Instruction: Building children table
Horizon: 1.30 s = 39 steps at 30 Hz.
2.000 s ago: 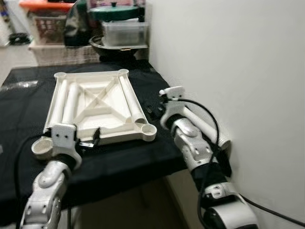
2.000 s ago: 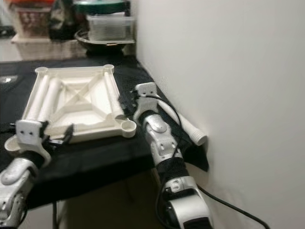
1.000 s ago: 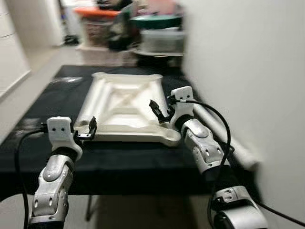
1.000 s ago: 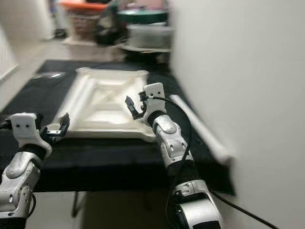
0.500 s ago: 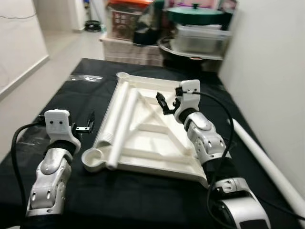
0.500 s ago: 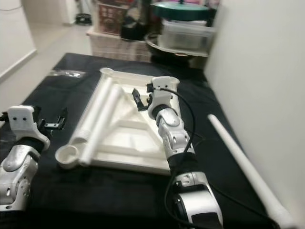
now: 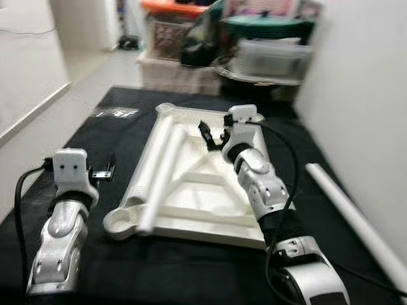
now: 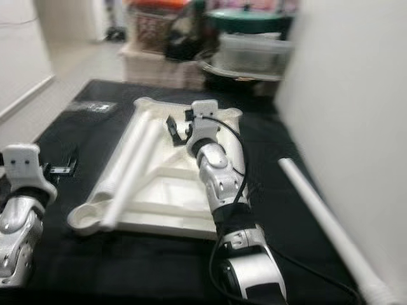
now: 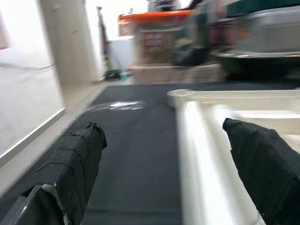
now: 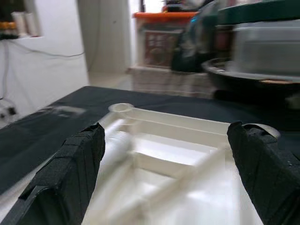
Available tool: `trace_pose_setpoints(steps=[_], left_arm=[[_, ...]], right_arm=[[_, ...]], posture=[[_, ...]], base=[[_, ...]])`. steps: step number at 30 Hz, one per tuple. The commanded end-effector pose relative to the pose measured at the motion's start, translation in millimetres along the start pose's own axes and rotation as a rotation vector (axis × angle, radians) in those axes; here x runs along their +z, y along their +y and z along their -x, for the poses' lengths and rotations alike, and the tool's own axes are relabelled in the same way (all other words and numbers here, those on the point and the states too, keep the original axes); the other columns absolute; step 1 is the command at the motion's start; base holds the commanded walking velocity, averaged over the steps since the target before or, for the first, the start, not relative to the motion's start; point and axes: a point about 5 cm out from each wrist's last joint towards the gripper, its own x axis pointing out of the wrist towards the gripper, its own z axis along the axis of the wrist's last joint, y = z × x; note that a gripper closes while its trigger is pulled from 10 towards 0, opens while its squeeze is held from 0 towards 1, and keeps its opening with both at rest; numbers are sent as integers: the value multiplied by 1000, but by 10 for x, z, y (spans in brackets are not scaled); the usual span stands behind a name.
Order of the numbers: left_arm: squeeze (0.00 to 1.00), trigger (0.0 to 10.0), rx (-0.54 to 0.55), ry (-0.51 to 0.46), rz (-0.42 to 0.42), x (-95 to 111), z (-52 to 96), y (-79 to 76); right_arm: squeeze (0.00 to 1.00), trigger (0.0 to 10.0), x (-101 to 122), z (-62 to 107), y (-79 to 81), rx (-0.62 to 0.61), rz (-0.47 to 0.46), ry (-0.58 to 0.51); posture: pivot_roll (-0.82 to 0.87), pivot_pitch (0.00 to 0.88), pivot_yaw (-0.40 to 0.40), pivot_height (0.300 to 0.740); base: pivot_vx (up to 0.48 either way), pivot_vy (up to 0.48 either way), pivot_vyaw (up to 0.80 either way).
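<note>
A white children's tabletop (image 7: 203,190) lies upside down on a table covered in black cloth (image 7: 121,267). Two white leg tubes (image 7: 158,166) rest along the tabletop's left side. A third white leg (image 7: 353,213) lies on the cloth to the right, near the wall. My right gripper (image 7: 206,133) hovers open over the far part of the tabletop; its wrist view looks across the ribbed underside (image 10: 178,164). My left gripper (image 7: 105,172) is open above the cloth, just left of the tabletop's left edge (image 9: 197,140). Neither holds anything.
A white wall (image 7: 369,95) runs close along the right side of the table. Behind the table stand stacked bins, a dark pan and a clear lidded box (image 7: 270,57). Open floor (image 7: 82,70) lies to the left.
The camera has swung left and come round to the table's front. My right gripper has gone from the tabletop's near right corner to over its far part. Both grippers stay open.
</note>
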Motion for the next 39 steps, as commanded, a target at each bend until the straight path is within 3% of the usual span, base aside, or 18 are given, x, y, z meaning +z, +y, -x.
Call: trace_pose_setpoints(steps=[1, 11, 13, 19, 20, 22, 23, 24, 26, 27, 29, 30, 33, 34, 39], left_arm=[[0, 10000, -8, -5, -6, 3, 1, -9], [0, 10000, -3, 6, 19, -30, 7, -11], [0, 10000, 2, 9, 20, -37, 13, -1], [0, 10000, -1, 14, 18, -50, 25, -12], [0, 10000, -3, 18, 18, -61, 32, -22], [0, 10000, -3, 18, 18, -61, 32, -22], [0, 10000, -7, 22, 16, -70, 37, -30], [0, 10000, -7, 22, 16, -70, 37, -30], [0, 10000, -9, 24, 15, -70, 48, -19], [0, 10000, -9, 24, 15, -70, 48, -19], [0, 10000, -6, 26, 13, -75, 58, 0], [0, 10000, -6, 27, 12, -80, 64, 0], [0, 10000, -6, 27, 12, -83, 67, 0], [0, 10000, -7, 29, 13, -89, 67, -4], [0, 10000, -11, 30, 16, -95, 62, -22]], right_arm=[[0, 10000, -8, 9, -35, -14, 5, -10], [0, 10000, 62, -11, -135, -9, 127, 29], [0, 10000, 97, -20, -247, -75, 205, 77], [0, 10000, 98, -20, -389, -168, 219, 121], [0, 10000, 41, 2, -494, -222, 226, 162], [0, 10000, 41, 2, -494, -222, 226, 162], [0, 10000, -116, 59, -632, -262, 229, 250], [0, 10000, -116, 59, -632, -262, 229, 250], [0, 10000, -419, 207, -860, -287, 201, 414], [0, 10000, -419, 207, -860, -287, 201, 414], [0, 10000, -586, 344, -1073, -290, 199, 528], [0, 10000, -593, 410, -1226, -312, 218, 560], [0, 10000, -587, 453, -1326, -330, 231, 577], [0, 10000, -524, 521, -1507, -357, 243, 604], [0, 10000, -505, 586, -1631, -359, 248, 652]], posture=[[70, 0, -77, 740], [63, 0, -77, 740], [63, 0, -77, 740], [58, 0, -78, 740], [56, 0, -78, 740], [56, 0, -78, 740], [56, 0, -80, 740], [56, 0, -80, 740], [58, 0, -83, 740], [58, 0, -83, 740], [57, 0, -84, 740], [55, 0, -86, 740], [55, 0, -87, 740], [46, 0, -87, 740], [43, 0, -87, 740]], base=[[0, -439, 0], [0, -133, 0], [0, 0, 0], [0, 0, 0], [0, 0, 0], [0, 0, 0], [0, 0, 0], [0, 0, 0], [0, 0, 0], [0, 0, 0], [0, 0, 0], [0, 0, 0], [0, 0, 0], [0, 0, 0], [0, 0, 0]])
